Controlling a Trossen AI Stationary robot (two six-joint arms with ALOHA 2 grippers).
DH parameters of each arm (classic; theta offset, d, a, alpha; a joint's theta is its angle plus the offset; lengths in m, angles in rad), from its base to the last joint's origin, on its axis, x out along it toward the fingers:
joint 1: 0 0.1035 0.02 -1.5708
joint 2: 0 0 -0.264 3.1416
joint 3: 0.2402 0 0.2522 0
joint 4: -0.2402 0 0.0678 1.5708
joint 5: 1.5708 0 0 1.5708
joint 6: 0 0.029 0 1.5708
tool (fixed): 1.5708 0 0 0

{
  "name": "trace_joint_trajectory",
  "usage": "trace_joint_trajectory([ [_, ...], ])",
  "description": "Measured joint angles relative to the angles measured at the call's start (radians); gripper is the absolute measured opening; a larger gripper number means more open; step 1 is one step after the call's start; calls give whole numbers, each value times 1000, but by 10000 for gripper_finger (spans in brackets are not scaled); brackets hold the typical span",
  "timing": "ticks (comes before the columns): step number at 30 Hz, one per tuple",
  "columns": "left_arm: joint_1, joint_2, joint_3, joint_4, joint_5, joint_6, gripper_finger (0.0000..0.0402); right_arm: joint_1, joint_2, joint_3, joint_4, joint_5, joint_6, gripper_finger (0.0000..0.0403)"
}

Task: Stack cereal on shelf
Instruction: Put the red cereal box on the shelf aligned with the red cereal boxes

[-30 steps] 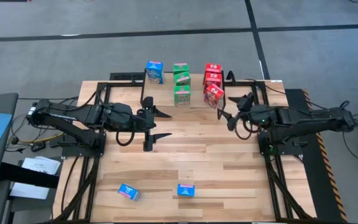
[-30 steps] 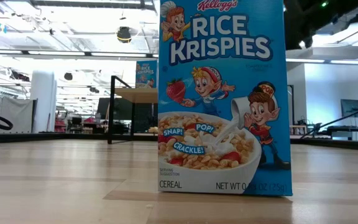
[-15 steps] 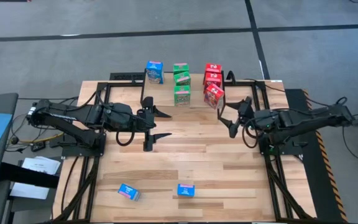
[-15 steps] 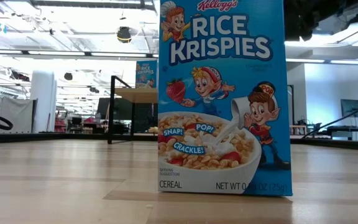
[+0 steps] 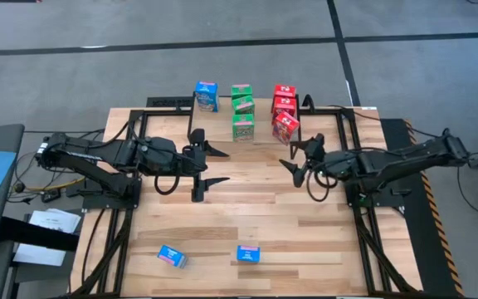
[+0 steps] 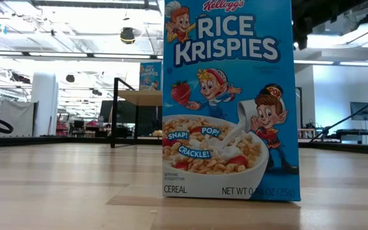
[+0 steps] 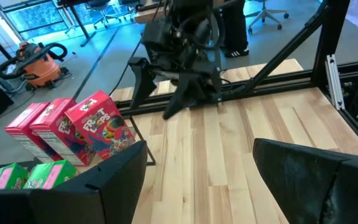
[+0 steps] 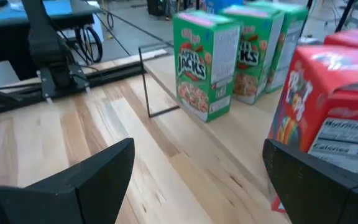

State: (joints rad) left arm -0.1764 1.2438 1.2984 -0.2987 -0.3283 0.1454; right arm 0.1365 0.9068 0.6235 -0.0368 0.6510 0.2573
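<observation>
The shelf point(image 5: 262, 126) stands at the table's far middle. On it are a blue cereal box point(image 5: 207, 95), three green ones point(image 5: 241, 112) and three red ones point(image 5: 285, 114), all upright. Two more blue boxes point(image 5: 171, 256) point(image 5: 248, 254) sit near the front edge; one point(image 6: 229, 99) stands upright right before the low camera. My left gripper point(image 5: 210, 166) hangs open left of centre, short of the shelf. My right gripper point(image 5: 292, 161) is open just in front of the nearest red box point(image 8: 334, 118), with nothing between its fingers.
Black frame rails point(image 5: 347, 133) run along the table's left, right and far sides. The shelf's thin black legs point(image 8: 148, 81) stand at its near corners. Bare wood point(image 5: 247, 208) lies between the grippers and the two front boxes.
My right gripper has gone toward the table's left edge, along the front of the red boxes, and has turned a little. It stays open. The left arm and all boxes have kept still.
</observation>
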Motion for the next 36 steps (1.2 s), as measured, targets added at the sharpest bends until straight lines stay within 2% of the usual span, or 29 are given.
trace_joint_trajectory([
  [18, 0, 0, 0, -3, 0, 3, 284, -68, 160, 0, 30, 5, 7, 379],
  [36, 0, 0, 0, -2, 0, 8, 284, -146, 158, 0, -34, 25, 5, 379],
])
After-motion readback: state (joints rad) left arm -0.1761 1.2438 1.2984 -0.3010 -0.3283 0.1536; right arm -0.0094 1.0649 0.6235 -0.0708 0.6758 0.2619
